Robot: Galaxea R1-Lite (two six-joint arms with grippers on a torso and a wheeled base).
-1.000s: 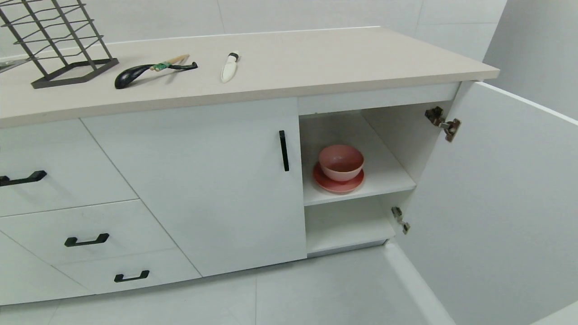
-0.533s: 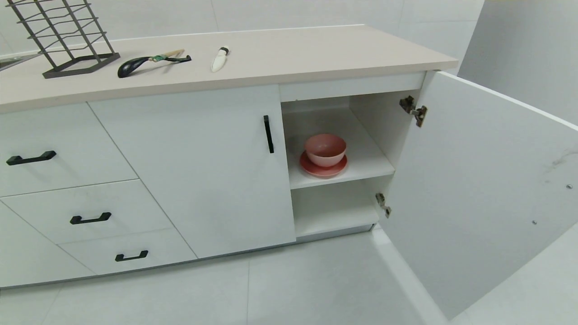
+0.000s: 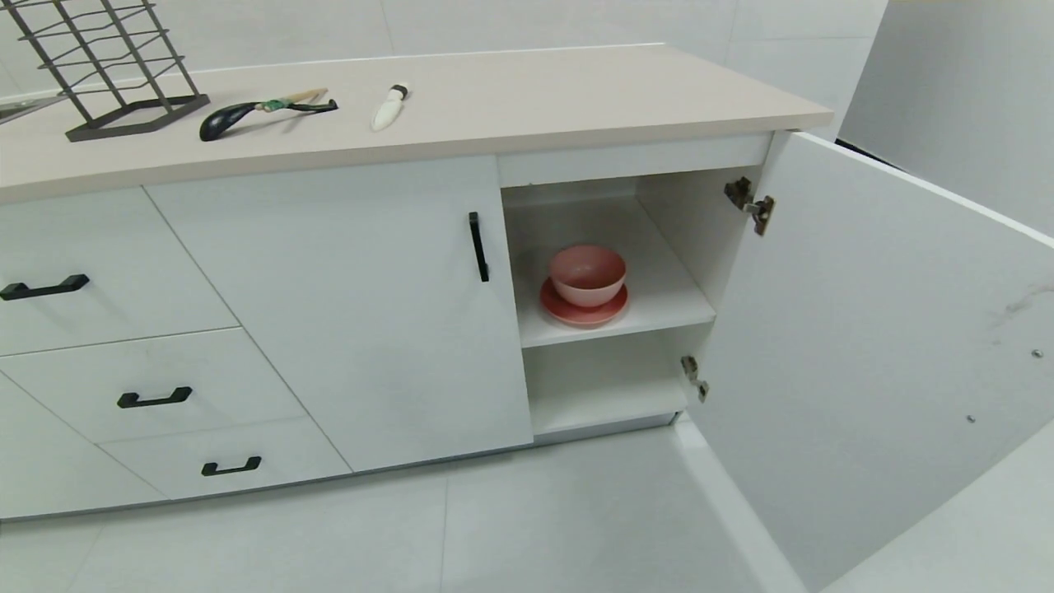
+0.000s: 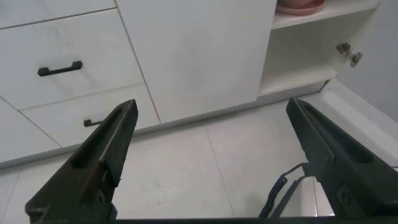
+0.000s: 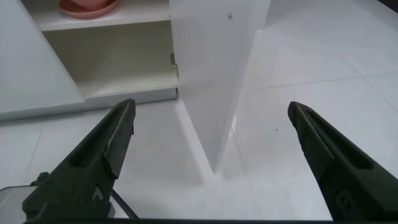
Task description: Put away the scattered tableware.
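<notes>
Tableware sits in two places. On the countertop (image 3: 576, 91) you have a black spoon (image 3: 224, 123) with a wooden-handled utensil (image 3: 300, 99) lying against its handle, and near them, apart, a white knife (image 3: 389, 107). All three lie to the right of the wire rack (image 3: 107, 74) at the counter's left end. Inside the cabinet, on the upper shelf (image 3: 659, 296), a pink bowl (image 3: 587, 274) stands upright on a red plate (image 3: 583, 313).

The open door (image 3: 865, 346) swings far out on the right and stands between that compartment and the floor beyond it. The closed door (image 3: 346, 313) with its black handle (image 3: 478, 247) is just left of the shelf, and the drawers (image 3: 123, 272) are further left.

Your left gripper (image 4: 211, 158) hangs low over the floor tiles, facing the drawers and the closed door, fingers spread wide and holding nothing. Your right gripper (image 5: 214, 158) hangs low before the open door's edge, likewise spread wide and empty.
</notes>
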